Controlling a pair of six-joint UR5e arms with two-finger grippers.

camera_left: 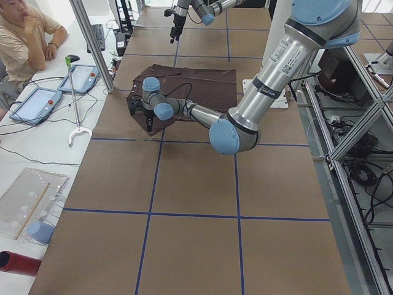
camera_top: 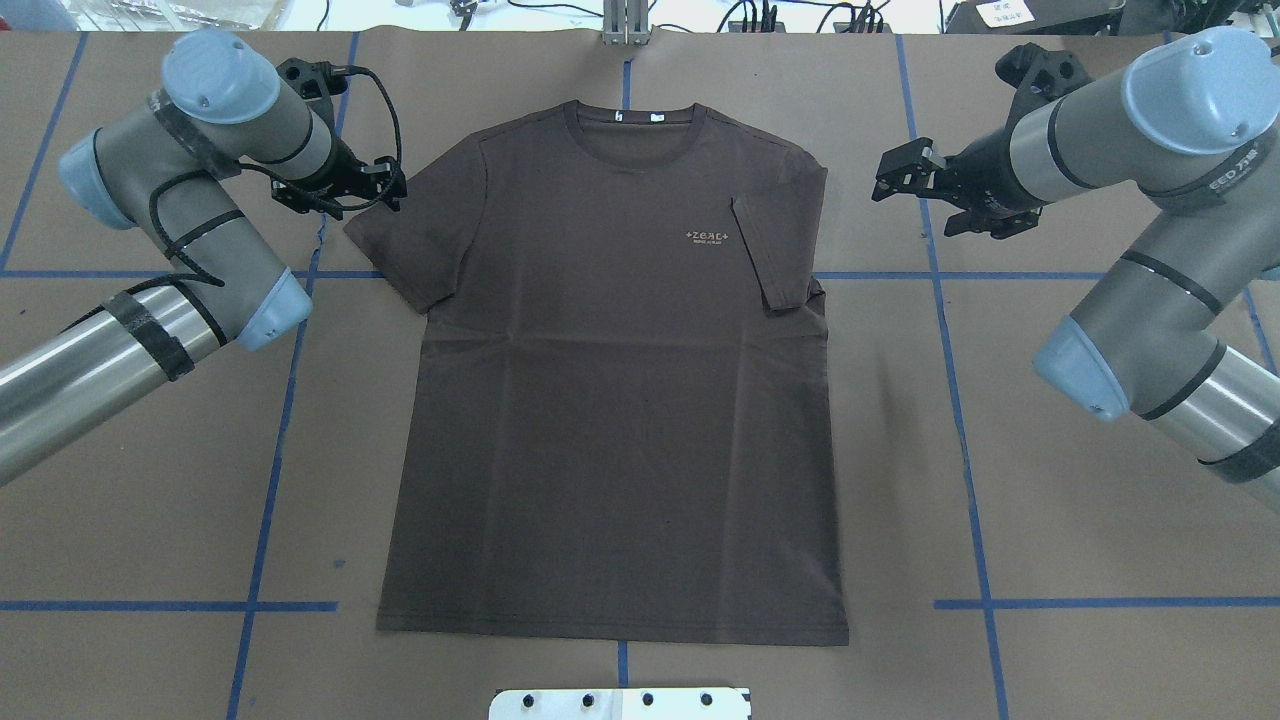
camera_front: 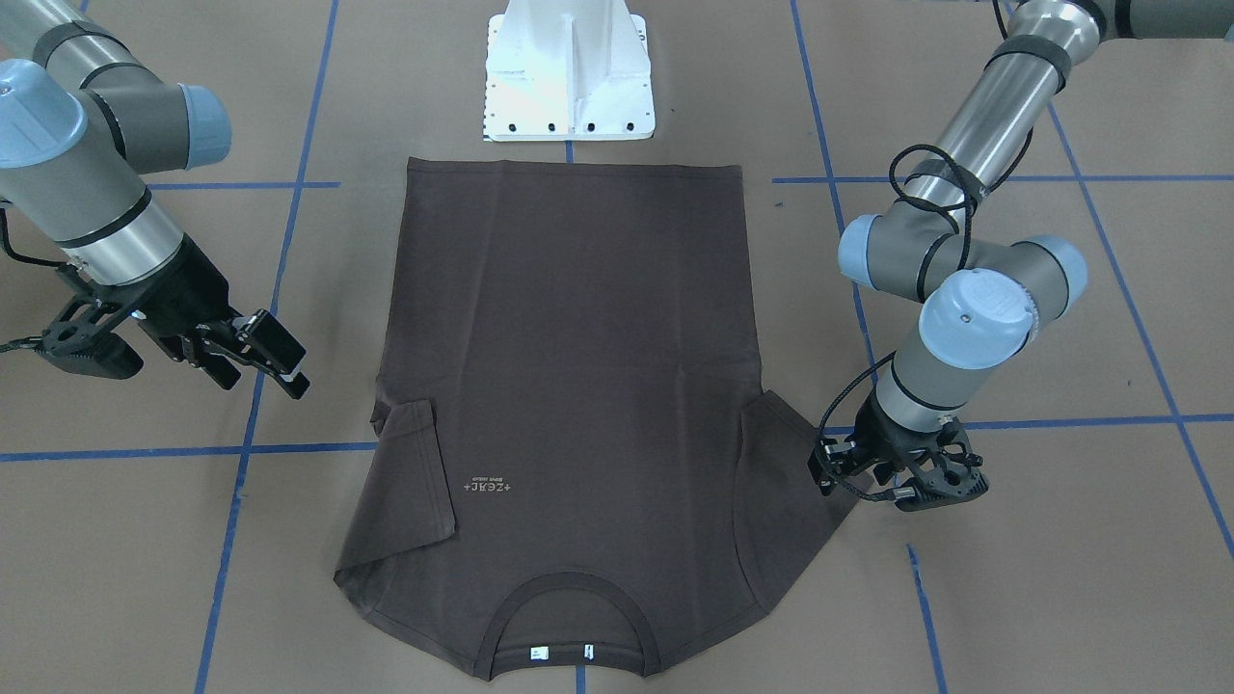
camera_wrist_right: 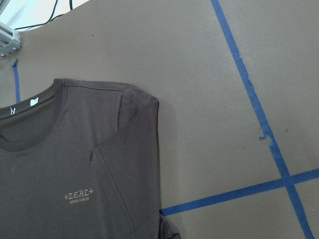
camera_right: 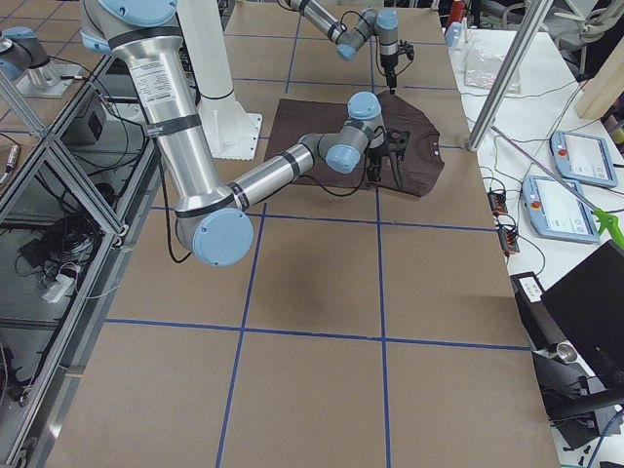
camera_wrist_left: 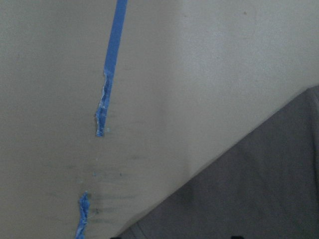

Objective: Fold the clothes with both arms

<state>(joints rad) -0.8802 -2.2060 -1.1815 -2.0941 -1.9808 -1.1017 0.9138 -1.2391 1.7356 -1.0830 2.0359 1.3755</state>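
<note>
**Front-facing view.** The T-shirt (camera_front: 578, 337) lies face up on the surface (camera_front: 1060, 578), its hem towards the white base (camera_front: 569, 77) and its collar (camera_front: 569, 581) away from it. The robot's-right sleeve (camera_front: 419, 472) lies folded in over the chest. The left sleeve (camera_front: 791, 463) lies spread flat. The left gripper (camera_front: 897, 482) points downward at that sleeve's outer edge. The right gripper (camera_front: 270, 361) hangs beside the shirt, apart from it and empty, with its jaws spread.

**Overhead view.** The left gripper (camera_top: 385, 185) sits at the sleeve cuff near the shoulder, its jaws seemingly parted. The right gripper (camera_top: 895, 175) stands clear of the cloth.

**Side views.** The shirt (camera_left: 202, 83) lies near the operators' edge of the surface. Jaw state cannot be judged from here.

**Left wrist view.** The sleeve edge (camera_wrist_left: 259, 189) rests flat on the surface beside a blue tape line (camera_wrist_left: 112, 55), and no cloth appears pinched.

**Right wrist view.** The folded sleeve and the pale chest lettering (camera_wrist_right: 79, 194) are visible.

**Handling.** The cotton is probably light, limp and not fragile, so it should drape and wrinkle rather than hold a shape. The hemmed cuff or the shoulder seam likely offers the firmest pinch. A low, sliding approach would help the gripper take one layer only.
</note>
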